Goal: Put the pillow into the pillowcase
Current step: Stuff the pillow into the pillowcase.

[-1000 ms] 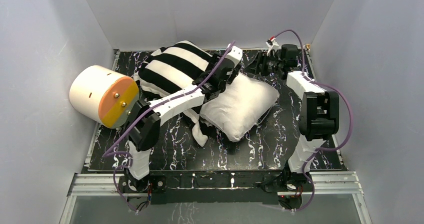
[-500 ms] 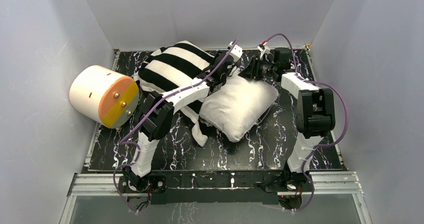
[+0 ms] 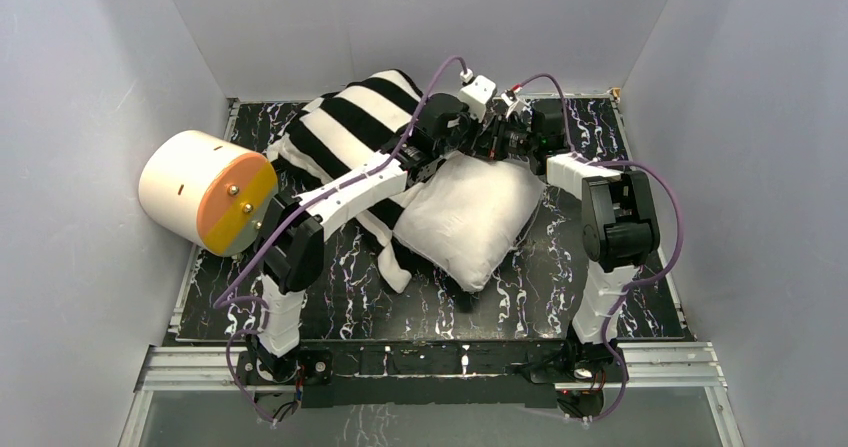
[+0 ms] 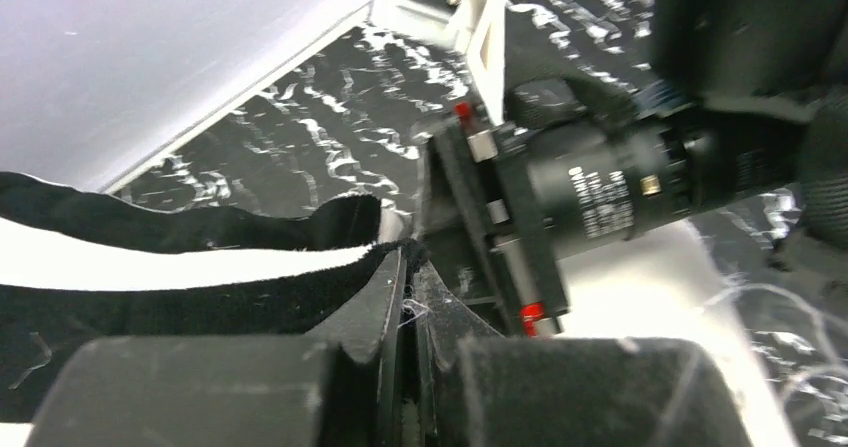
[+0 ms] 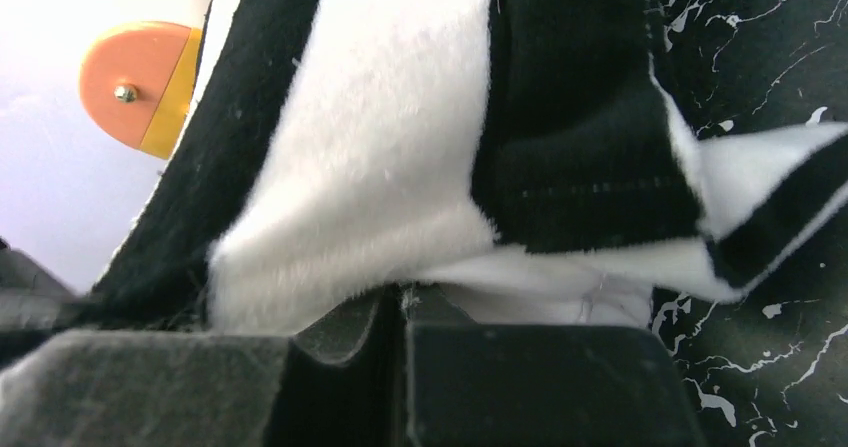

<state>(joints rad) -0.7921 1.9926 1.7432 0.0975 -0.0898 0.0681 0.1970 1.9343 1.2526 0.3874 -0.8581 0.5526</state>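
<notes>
Both arms: swung inward since a second ago, wrists now meeting over the far middle of the table [image 3: 540, 287]; jaws closed from wide. Jaws of left gripper [image 4: 408, 267]: fully together, pinching the black hem of the pillowcase [image 3: 350, 127]. Jaws of right gripper [image 5: 402, 297]: fully together, striped cloth caught at the tips. Pillowcase: far left, bunched, its gripped edge higher than before. Pillow [image 3: 465, 217]: table centre, outside the pillowcase, far corner under the grippers. Cylinder [image 3: 205, 192]: left edge, on its side.

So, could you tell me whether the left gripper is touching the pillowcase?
Touching. In the left wrist view, the left gripper is shut on the black edge of the pillowcase, pinching it at the tips.
</notes>
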